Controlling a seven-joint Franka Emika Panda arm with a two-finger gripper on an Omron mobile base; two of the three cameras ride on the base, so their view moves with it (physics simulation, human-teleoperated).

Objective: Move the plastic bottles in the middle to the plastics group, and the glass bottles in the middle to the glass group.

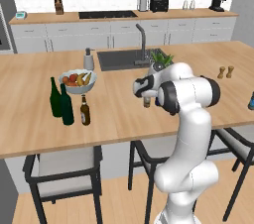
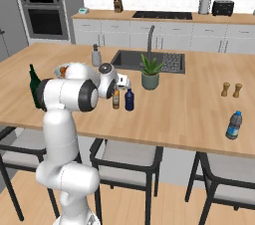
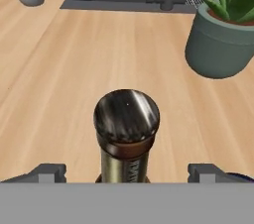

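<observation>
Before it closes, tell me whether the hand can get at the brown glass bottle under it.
Probably yes: the open hand sits over the slim brown glass bottle, one fingertip on each side. The potted plant stands clear.

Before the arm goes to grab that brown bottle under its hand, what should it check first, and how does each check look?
1. Jaws open wide enough: ok. The gripper has a fingertip on each side of the brown bottle.
2. Bottle centred between the fingertips: ok, its cap sits midway in the hand view.
3. Bottle upright: ok.
4. Neighbours clear of the fingers: cannot tell. The small blue bottle stands close beside it, and a dark blue edge shows by one fingertip.
5. Drop-off spot free: ok. The green bottles have bare counter nearby, next to the other brown bottle.
6. Hand low enough for a grip: cannot tell.
</observation>
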